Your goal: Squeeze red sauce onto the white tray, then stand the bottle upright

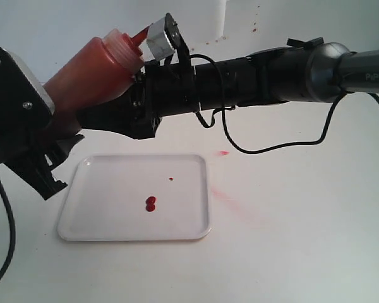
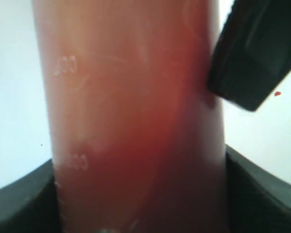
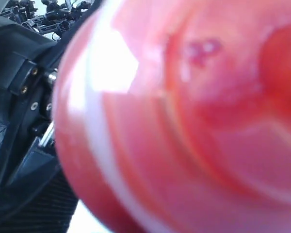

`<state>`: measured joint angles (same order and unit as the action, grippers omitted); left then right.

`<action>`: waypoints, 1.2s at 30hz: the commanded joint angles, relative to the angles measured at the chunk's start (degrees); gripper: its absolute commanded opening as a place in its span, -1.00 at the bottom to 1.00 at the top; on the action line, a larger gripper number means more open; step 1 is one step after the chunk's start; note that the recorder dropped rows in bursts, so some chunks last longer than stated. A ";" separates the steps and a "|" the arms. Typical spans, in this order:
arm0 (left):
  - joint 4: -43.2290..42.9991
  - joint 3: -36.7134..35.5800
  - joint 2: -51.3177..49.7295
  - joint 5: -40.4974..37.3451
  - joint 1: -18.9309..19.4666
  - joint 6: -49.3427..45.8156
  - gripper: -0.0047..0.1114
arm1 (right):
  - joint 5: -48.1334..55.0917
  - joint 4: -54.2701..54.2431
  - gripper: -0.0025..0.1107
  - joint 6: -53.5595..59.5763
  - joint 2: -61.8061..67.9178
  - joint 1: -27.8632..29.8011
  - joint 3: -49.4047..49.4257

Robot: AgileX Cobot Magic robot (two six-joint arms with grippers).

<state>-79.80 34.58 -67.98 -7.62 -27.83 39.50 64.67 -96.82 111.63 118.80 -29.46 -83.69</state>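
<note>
Jaws of both grippers close on the tilted bottle [image 1: 91,69], which we hold in the air by the white tray [image 1: 76,211]

We see the left gripper [image 2: 140,199] clamped across the lower body near the base; the right gripper [image 1: 117,104] reaches across the middle and grips nearer the shoulder, one finger [image 2: 254,58] pressed on the wall, its partner hidden; the long axis runs from base, low and left, up to the nozzle [image 1: 139,36], high and right, pointing away from the tray; whether the bottle hangs over the far left corner or just beyond it we cannot tell; red sauce [image 1: 151,204] lies in blobs mid-tray, so we judge that standing the bottle comes next; the base must swing down, and the left jaws sit closest to that end; bare table [image 1: 303,240] right of the tray offers room.
</note>
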 commanded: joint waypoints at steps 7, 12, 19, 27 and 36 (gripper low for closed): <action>3.26 -0.54 -0.46 15.06 -0.81 -0.56 -0.92 | 5.30 -3.12 0.22 0.58 -2.96 -1.99 -0.44; 4.51 -0.94 -3.95 20.10 -0.81 -0.77 -0.92 | 5.30 -3.12 0.22 0.58 -4.91 -1.99 -0.44; 15.98 -0.94 -5.63 26.73 -0.81 -11.23 -0.92 | 5.30 -3.12 0.20 0.21 -5.04 -2.12 -0.44; 21.72 -0.94 -5.63 29.28 -0.81 -16.82 -0.92 | 5.30 -3.12 -0.66 0.21 -5.04 -2.12 -0.44; 21.72 -0.94 -5.63 29.28 -0.81 -17.35 -0.92 | 5.30 -3.12 -0.96 0.11 -5.04 -2.12 -0.44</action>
<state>-52.90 33.47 -73.58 13.30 -27.33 27.60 68.75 -97.24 112.87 114.24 -30.28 -83.66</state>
